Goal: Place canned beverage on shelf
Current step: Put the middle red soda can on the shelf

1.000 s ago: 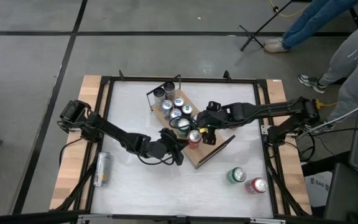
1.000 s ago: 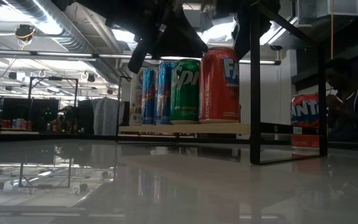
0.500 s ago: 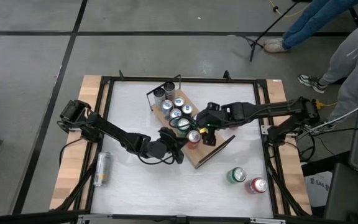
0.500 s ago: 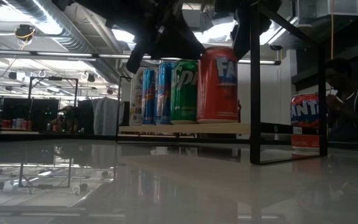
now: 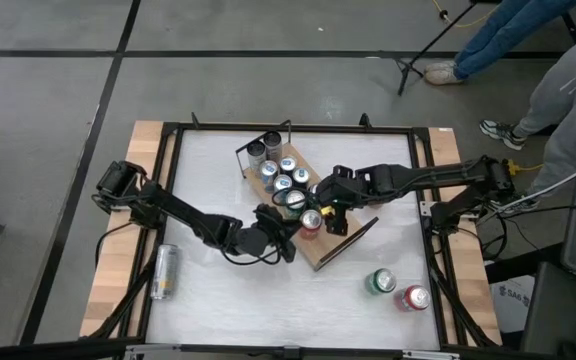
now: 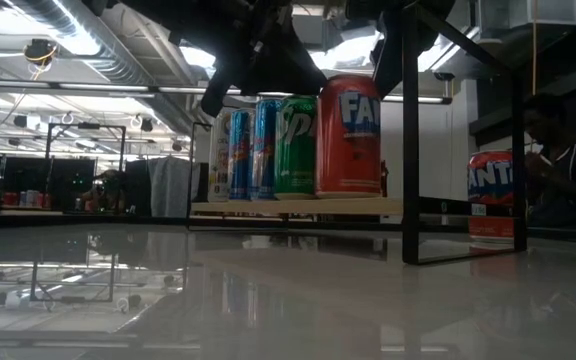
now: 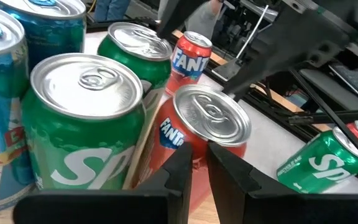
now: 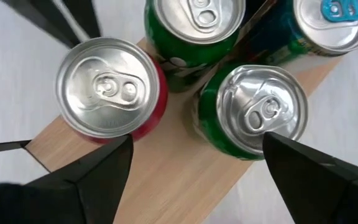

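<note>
red can (image 5: 311, 221) stands on the shelf (image 5: 334, 240) next to the green cans, so the row fills up. right gripper (image 8: 188, 165) hangs over it, spread wide. left gripper (image 7: 199, 163) sits beside it, nearly pressed together and holding nothing.

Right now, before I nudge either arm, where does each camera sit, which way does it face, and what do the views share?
High view: overhead, straight down; both arms meet at the shelf.
Low view: tabletop height, level across; dark arm parts hang above the red Fanta can.
Left wrist view: looks past the left gripper, nearly shut, at that can.
Right wrist view: looks down between the open right gripper fingers.
Shared: the red Fanta can shows in all four.
</note>
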Available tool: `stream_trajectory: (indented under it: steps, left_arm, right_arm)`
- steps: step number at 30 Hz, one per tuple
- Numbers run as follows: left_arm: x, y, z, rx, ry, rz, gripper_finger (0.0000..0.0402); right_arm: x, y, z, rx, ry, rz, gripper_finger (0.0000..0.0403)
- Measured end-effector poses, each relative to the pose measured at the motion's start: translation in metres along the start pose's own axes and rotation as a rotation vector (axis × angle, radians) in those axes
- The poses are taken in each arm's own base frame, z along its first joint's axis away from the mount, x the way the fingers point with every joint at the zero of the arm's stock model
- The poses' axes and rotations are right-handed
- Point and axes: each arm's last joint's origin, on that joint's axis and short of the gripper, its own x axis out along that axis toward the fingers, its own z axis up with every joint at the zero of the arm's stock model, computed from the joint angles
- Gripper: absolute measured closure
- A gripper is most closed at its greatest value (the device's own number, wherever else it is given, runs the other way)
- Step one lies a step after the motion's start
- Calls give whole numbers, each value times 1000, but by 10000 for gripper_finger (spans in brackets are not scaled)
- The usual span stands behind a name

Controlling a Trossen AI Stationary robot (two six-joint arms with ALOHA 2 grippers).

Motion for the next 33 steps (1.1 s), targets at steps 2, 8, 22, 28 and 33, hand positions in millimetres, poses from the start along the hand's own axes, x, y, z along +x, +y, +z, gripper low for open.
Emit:
stream_trajectory:
  steps: [2,8,22,28,33]
  left_arm:
    - [-2,-2,-1,5,1,-9,353]
    - [-10,-9,-6,14,12,-39,353]
    - [-14,-14,-10,-42,49,-90,353]
    - [-10,-10,-8,-42,44,-73,353]
    - [-5,-5,-4,-42,38,-51,353]
  right_arm:
    - [0,0,0,1,0,-9,49]
    - [-1,-1,-1,0,6,-13,49]
    - [2,-3,-2,-7,21,-110,49]
    - [8,-2,-1,-10,33,-99,49]
    - [8,-1,0,-1,23,-73,49]
